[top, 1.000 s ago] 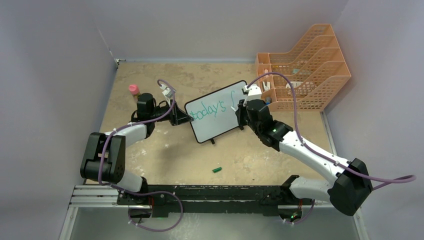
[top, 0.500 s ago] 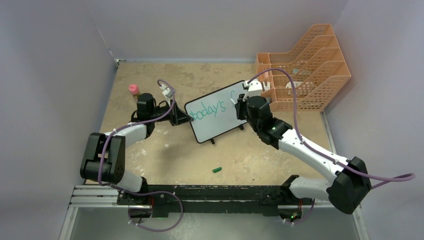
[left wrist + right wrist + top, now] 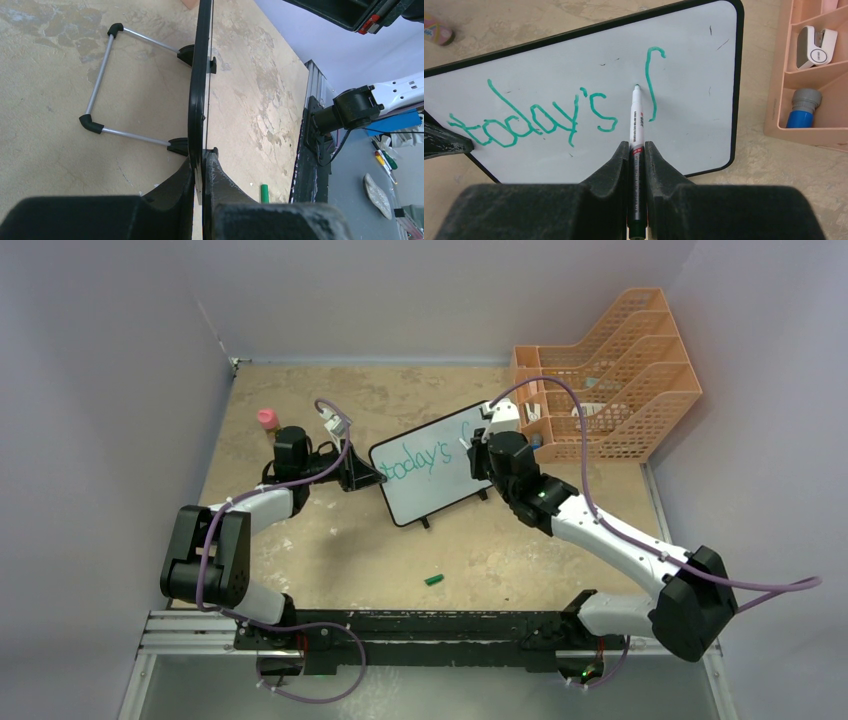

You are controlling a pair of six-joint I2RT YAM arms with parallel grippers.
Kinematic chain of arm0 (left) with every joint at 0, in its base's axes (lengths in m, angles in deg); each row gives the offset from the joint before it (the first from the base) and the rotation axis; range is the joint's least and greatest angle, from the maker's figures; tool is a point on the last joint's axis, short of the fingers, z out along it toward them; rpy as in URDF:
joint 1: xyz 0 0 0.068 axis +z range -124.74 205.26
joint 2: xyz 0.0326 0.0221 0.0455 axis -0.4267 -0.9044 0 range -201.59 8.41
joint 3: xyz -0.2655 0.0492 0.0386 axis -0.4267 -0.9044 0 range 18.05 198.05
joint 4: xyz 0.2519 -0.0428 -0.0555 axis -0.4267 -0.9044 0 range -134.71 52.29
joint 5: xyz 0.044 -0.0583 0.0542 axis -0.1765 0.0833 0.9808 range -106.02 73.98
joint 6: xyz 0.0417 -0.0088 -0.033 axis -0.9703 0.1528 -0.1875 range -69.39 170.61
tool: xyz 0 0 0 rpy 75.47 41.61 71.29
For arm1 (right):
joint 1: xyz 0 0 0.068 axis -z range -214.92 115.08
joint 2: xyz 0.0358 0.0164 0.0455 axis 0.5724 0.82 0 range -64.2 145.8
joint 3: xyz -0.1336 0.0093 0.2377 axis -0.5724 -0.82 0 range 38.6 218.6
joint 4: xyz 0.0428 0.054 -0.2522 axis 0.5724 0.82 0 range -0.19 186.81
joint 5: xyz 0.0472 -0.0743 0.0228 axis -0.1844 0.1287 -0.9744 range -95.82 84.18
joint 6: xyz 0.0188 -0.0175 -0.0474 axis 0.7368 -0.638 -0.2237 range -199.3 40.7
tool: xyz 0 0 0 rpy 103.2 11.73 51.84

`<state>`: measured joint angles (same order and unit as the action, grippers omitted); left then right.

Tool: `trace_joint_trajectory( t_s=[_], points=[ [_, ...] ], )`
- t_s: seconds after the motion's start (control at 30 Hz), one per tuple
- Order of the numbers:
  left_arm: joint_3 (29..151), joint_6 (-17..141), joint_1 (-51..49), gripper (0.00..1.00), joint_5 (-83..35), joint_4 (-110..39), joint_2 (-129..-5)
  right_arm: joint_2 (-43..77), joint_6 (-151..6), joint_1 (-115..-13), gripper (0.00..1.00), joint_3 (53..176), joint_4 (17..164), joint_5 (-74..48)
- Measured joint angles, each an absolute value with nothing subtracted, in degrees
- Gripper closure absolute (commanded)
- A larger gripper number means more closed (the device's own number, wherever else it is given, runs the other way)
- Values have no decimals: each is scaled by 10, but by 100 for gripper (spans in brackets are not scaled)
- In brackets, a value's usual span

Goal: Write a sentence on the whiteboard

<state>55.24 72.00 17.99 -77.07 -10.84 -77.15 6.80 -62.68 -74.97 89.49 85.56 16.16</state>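
- Reads "today's" in green on the whiteboard, then a tall hooked stroke.
- Stands straight ahead of the right gripper, edge-on within the left gripper.
- Pinches the black frame in the left gripper; clamps a white marker in the right, tip beside the stroke.
- Cannot read the marker's small print, nor tell whether the tip touches.
- Shows an orange file rack right of the right gripper, partly cut off.
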Motion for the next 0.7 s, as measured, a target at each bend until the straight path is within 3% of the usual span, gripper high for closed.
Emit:
trace_joint_trajectory(
  t_s=[0.7],
  points=[
    [552, 719, 180, 100, -768, -113, -768, 71, -629, -741, 100, 895, 846, 188]
  ],
)
